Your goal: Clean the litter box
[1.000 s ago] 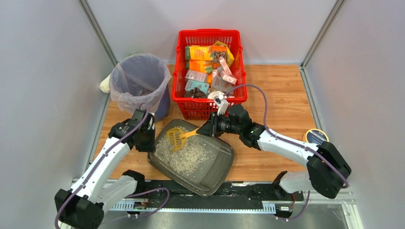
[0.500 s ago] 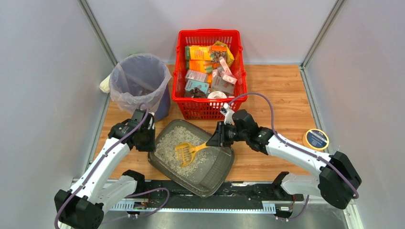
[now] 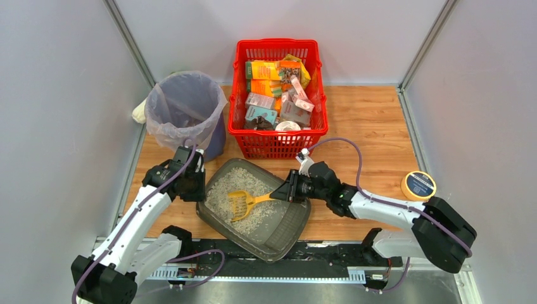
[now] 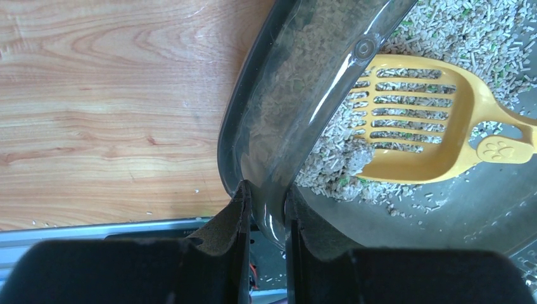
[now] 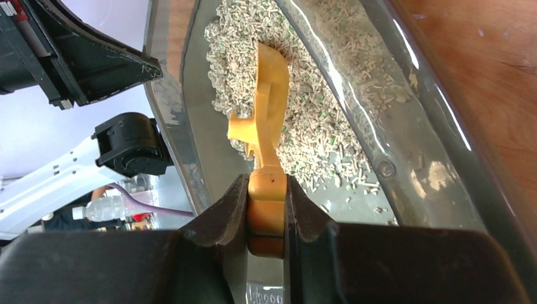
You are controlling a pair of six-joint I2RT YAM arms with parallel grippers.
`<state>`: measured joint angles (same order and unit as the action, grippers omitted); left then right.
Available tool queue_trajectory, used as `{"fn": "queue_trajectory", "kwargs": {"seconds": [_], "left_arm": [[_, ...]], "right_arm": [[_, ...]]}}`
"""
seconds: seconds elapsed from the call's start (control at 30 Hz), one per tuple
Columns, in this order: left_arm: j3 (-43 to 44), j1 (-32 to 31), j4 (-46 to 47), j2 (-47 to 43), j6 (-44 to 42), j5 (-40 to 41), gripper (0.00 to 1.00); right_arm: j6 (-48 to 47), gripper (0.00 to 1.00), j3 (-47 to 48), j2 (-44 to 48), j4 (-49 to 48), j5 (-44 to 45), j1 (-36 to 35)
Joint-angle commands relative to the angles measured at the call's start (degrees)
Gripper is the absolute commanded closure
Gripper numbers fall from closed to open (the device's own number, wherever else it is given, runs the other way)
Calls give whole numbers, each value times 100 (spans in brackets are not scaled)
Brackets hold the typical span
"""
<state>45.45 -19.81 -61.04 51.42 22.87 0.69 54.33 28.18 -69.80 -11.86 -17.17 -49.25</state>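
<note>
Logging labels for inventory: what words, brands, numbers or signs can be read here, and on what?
No words can be read.
On the scoop: a paw-print sign on its handle, no text.
On the boxes in the basket: print too small.
On the tin: label too blurred.

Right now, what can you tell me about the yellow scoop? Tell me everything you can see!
The scoop is bright yellow and looks like smooth plastic. Its wide head has rows of long slots, and a little paw print is stamped where the handle starts. The head lies in the pale litter inside the litter box, with a greyish clump sitting at its edge. The thin handle runs to the right gripper, which is shut on its end.
</note>
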Motion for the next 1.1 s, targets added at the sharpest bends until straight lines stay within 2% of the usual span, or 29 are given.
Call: {"fn": "queue_trajectory", "kwargs": {"seconds": [0.0, 0.13, 0.43, 0.53, 0.67, 0.83, 1.0, 1.07], "left_arm": [[-28, -31, 637, -97, 297, -403, 100], [-28, -31, 628, -149, 332, -412, 100], [-159, -67, 838, -220, 490, -578, 100], [-160, -75, 839, -229, 464, -553, 100], [60, -75, 672, -307, 323, -114, 100], [359, -84, 540, -317, 174, 72, 100], [473, -84, 505, -264, 121, 37, 89], [482, -75, 522, -281, 121, 28, 80]], "right_arm": [[245, 100, -384, -385, -518, 767, -189], [482, 100, -489, -674, -1299, 873, -234], [833, 100, -559, -1167, -2232, 838, -366], [939, 100, -612, -1098, -2347, 873, -366], [1062, 100, -805, -781, -2348, 1022, -357], [1133, 100, -929, -263, -1996, 1075, -304], [1282, 100, -1104, 62, -1952, 891, -129], [1309, 100, -1140, 115, -1961, 829, -58]]}}
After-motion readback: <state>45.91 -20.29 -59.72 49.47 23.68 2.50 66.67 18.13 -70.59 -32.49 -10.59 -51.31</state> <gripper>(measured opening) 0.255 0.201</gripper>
